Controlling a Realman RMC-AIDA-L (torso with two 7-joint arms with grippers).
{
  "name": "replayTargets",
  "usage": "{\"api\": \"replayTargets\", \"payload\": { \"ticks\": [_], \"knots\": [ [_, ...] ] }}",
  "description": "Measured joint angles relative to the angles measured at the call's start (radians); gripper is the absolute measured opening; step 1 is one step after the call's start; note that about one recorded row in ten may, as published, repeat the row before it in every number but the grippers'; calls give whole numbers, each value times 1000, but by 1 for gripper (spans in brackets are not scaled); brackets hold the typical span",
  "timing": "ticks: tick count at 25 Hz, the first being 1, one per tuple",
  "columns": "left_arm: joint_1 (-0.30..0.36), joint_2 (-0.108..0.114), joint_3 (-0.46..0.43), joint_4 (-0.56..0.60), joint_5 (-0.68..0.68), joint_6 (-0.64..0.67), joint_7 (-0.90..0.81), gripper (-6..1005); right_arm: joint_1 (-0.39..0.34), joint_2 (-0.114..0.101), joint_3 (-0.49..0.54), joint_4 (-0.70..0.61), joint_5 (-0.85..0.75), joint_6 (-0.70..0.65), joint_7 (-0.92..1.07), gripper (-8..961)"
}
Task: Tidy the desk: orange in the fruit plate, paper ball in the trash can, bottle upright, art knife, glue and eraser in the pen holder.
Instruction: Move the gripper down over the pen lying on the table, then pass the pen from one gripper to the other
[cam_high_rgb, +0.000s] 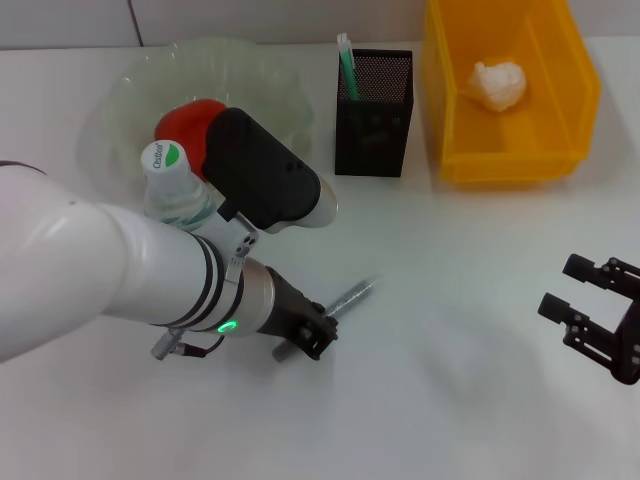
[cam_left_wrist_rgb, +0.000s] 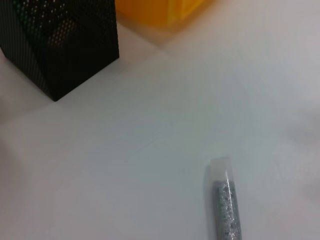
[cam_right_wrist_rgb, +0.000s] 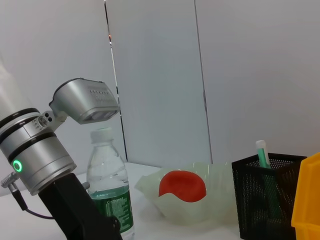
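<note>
A silver glitter glue tube (cam_high_rgb: 352, 297) lies on the white desk; it also shows in the left wrist view (cam_left_wrist_rgb: 226, 205). My left gripper (cam_high_rgb: 305, 335) is closed around the tube's middle. The black mesh pen holder (cam_high_rgb: 375, 98) stands behind it with a green-topped item (cam_high_rgb: 346, 55) inside. The orange (cam_high_rgb: 185, 122) lies in the clear fruit plate (cam_high_rgb: 260, 75). The bottle (cam_high_rgb: 175, 185) stands upright next to the plate. The paper ball (cam_high_rgb: 498, 85) is in the yellow bin (cam_high_rgb: 560, 150). My right gripper (cam_high_rgb: 575, 290) is open and empty at the right. No eraser is in view.
The left arm's wrist camera housing (cam_high_rgb: 262, 170) hangs over the plate's front edge. In the right wrist view the bottle (cam_right_wrist_rgb: 109, 190), orange (cam_right_wrist_rgb: 182, 185) and pen holder (cam_right_wrist_rgb: 265, 200) stand in a row before a grey wall.
</note>
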Motion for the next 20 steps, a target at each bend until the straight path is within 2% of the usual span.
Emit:
{"api": "replayTargets", "payload": {
  "ticks": [6, 9, 12, 16, 18, 20],
  "knots": [
    [2, 0, 0, 23, 0, 7, 2, 170, -4, 0, 39, 0, 9, -44, 14, 548],
    [32, 1, 0, 112, -9, -8, 29, 154, -1, 1, 149, 6, 12, -105, 65, 548],
    [87, 3, 0, 184, -47, -77, 113, 149, 6, -2, 243, 11, 12, -179, 162, 548],
    [205, 7, 12, 260, -175, -244, 333, 146, 10, -9, 322, 13, 12, -286, 226, 549],
    [264, 8, 20, 263, -300, -337, 519, 145, 10, -9, 346, 18, 12, -333, 231, 549],
    [292, 8, 22, 233, -433, -405, 686, 145, 12, -9, 357, 23, 12, -368, 230, 549]
  ]
}}
